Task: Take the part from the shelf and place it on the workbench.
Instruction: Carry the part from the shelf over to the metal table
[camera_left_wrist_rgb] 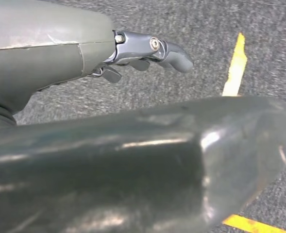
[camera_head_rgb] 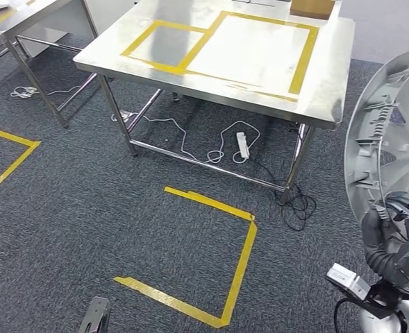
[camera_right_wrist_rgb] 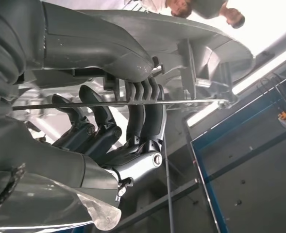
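Silver wheel-cover part (camera_head_rgb: pixel 388 132) is already gripped upright in the right hand (camera_head_rgb: pixel 396 239), the left hand (camera_left_wrist_rgb: pixel 148 51) hangs empty with fingers apart, and placement on the steel workbench (camera_head_rgb: pixel 322 90) ahead remains.

you're looking at a brushed steel workbench (camera_head_rgb: pixel 317 90), dull-sheened, with matt yellow tape (camera_head_rgb: pixel 301 62) stuck on its top. below it lies rough grey carpet (camera_head_rgb: pixel 87 215); right of it, the part (camera_head_rgb: pixel 385 132) looks like glossy silver-grey moulded plastic.
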Action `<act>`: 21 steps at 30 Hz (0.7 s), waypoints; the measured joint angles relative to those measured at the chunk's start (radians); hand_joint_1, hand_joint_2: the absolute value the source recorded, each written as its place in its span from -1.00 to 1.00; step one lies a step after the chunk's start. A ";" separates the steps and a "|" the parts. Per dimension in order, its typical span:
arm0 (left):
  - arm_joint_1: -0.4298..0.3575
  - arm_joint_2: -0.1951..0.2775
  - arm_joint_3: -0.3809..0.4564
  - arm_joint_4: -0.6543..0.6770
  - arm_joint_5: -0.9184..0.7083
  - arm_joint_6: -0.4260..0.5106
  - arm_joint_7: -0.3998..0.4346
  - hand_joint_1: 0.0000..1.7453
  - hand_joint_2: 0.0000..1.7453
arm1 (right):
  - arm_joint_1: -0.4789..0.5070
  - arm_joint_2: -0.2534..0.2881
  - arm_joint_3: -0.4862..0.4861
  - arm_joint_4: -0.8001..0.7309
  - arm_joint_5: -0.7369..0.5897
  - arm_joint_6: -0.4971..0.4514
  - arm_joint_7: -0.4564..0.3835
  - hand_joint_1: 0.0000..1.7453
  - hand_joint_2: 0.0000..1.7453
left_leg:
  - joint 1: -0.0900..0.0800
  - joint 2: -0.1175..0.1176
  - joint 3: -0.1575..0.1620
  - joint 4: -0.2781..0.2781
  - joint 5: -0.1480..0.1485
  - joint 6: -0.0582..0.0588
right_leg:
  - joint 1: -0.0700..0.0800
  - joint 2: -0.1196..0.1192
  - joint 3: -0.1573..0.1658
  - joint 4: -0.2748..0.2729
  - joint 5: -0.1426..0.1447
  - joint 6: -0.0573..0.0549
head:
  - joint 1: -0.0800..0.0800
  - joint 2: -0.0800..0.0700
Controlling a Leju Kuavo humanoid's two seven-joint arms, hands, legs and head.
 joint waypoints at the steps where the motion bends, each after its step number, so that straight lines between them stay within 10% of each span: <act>1: -0.001 0.001 0.000 0.000 0.000 0.000 0.000 -1.00 -1.00 | 0.000 0.000 0.000 0.000 0.000 0.000 0.000 1.00 1.00 | -0.004 -0.001 0.029 -0.066 0.028 0.012 | 0.003 0.001 0.004 0.000 -0.004 0.002 | 0.001 0.000; 7: -0.003 0.001 0.000 0.000 0.001 0.000 -0.002 -1.00 -1.00 | 0.005 0.000 -0.001 0.001 0.002 0.000 0.000 1.00 1.00 | -0.008 -0.006 0.095 -0.193 0.034 0.031 | 0.000 0.002 -0.002 0.027 -0.008 0.040 | 0.004 0.000; 11: -0.004 0.000 0.001 0.000 0.002 0.000 -0.003 -1.00 -1.00 | 0.006 -0.002 -0.001 0.001 0.003 0.000 0.000 1.00 1.00 | -0.003 -0.006 0.110 -0.199 0.026 0.033 | -0.004 -0.001 -0.123 0.227 -0.102 0.055 | 0.010 0.000; 13: -0.001 -0.002 0.001 0.000 0.001 0.000 -0.003 -1.00 -1.00 | 0.008 -0.003 -0.001 0.002 0.004 0.000 -0.001 1.00 1.00 | -0.003 -0.006 0.119 -0.199 0.016 0.030 | -0.006 -0.003 -0.164 0.265 -0.092 0.060 | 0.010 0.000; 16: -0.001 -0.004 0.001 0.000 0.001 0.000 -0.003 -1.00 -1.00 | 0.010 -0.003 -0.001 0.002 0.004 0.000 -0.001 1.00 1.00 | 0.001 -0.006 0.151 -0.199 -0.006 0.020 | -0.009 -0.009 -0.105 0.096 0.029 0.063 | 0.011 0.000; 21: -0.003 -0.004 0.001 0.000 0.002 0.000 -0.003 -1.00 -1.00 | 0.012 -0.003 0.000 0.002 0.005 0.000 -0.001 1.00 1.00 | 0.000 -0.006 0.164 -0.186 -0.029 -0.010 | -0.001 -0.010 -0.051 0.003 0.030 0.016 | 0.008 0.000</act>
